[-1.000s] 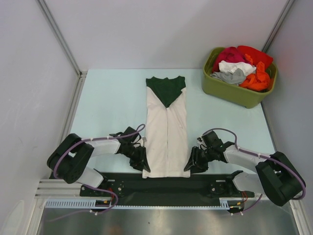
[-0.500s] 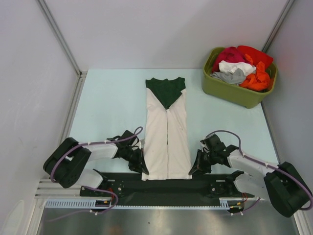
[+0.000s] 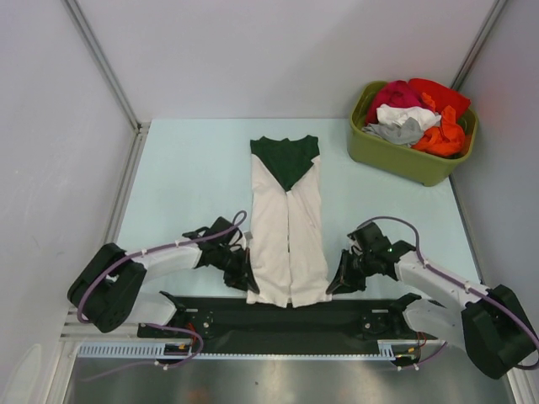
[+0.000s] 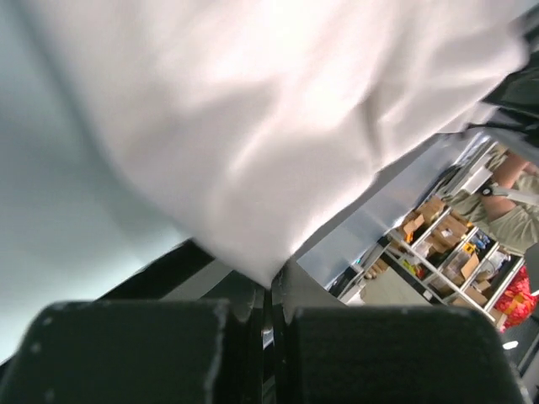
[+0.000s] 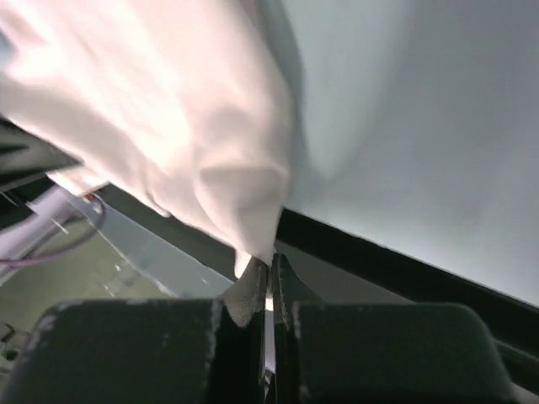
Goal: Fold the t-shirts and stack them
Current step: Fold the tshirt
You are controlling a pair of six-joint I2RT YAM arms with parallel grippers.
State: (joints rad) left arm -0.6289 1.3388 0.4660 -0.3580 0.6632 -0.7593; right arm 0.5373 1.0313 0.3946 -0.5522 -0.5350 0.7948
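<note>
A cream-white t-shirt (image 3: 288,227) with a dark green collar end lies as a long narrow strip down the middle of the table, its sides folded in. My left gripper (image 3: 249,284) is shut on its near left corner, and my right gripper (image 3: 330,288) is shut on its near right corner. The near hem is lifted slightly off the table. In the left wrist view the cream t-shirt (image 4: 253,143) hangs from my shut left gripper (image 4: 276,296). The right wrist view shows the cream t-shirt (image 5: 168,126) pinched at its corner in my right gripper (image 5: 270,271).
An olive-green tub (image 3: 410,156) stands at the back right, holding red, white, grey and orange clothes. A black strip (image 3: 286,324) runs along the near table edge between the arm bases. White walls close in the left, back and right sides.
Both grippers closed on the shirt's near corners. The near hem has lifted and moved a little away from the table's front edge.
</note>
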